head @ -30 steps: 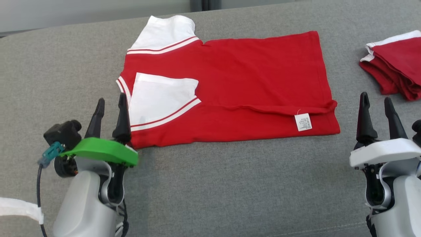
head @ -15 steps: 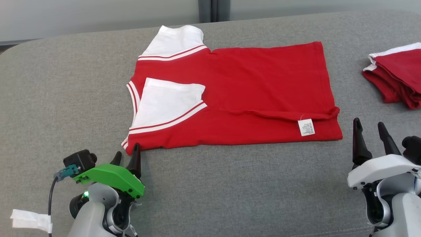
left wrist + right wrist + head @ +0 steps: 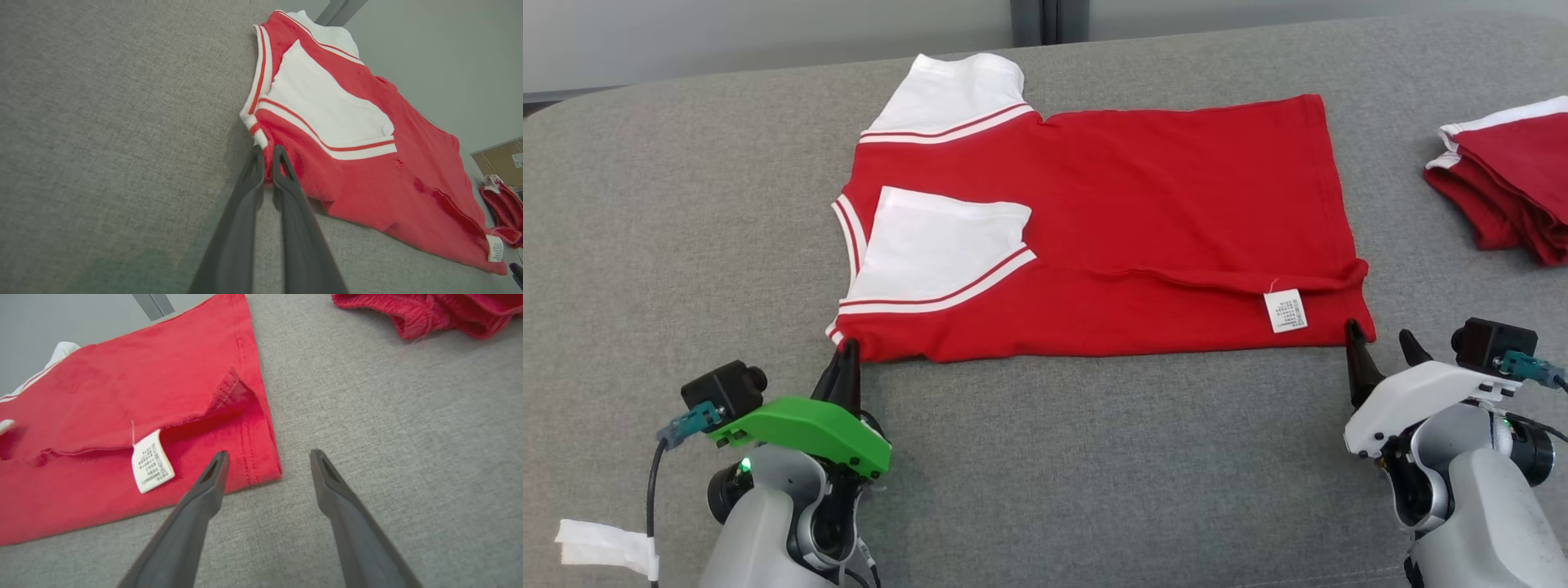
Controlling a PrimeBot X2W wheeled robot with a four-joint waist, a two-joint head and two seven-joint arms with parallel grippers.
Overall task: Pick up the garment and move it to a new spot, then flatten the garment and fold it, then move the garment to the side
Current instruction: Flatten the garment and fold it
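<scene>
**Desk:** What does the head view give you?

**Me:** I see the garment [image 3: 1094,229] spread flat on the grey cushion [image 3: 1094,490]. It is red with white sleeves, and its near long edge is folded over. My left gripper [image 3: 847,349] has its fingers pressed together on the near neck-side corner, and the cloth stretches away beyond the tips. My right gripper [image 3: 1380,333] has its fingers parted at the near hem corner. One tip is at the cloth's edge and the other is outside it, over the cushion. A care label [image 3: 1284,310] lies just beyond that inner finger. A folded red pile [image 3: 1511,188] sits well past the outer finger, apart from the garment.

**Desk:** And the left wrist?

**Me:** The fingers [image 3: 245,212] are closed almost tip to tip, with the red corner pinched between them. The striped trim [image 3: 261,61] starts just ahead of the tips. The rest of the garment runs off ahead and to one side.

**Desk:** Right wrist?

**Me:** The fingers [image 3: 192,514] are wide apart and grip nothing. The hem corner lies in the gap, close to one finger. That finger's tip overlaps the red cloth, but I cannot tell whether it touches. The other tip is over bare cushion. The label sits just outside the overlapping finger, and the pile lies far ahead of the other.
</scene>
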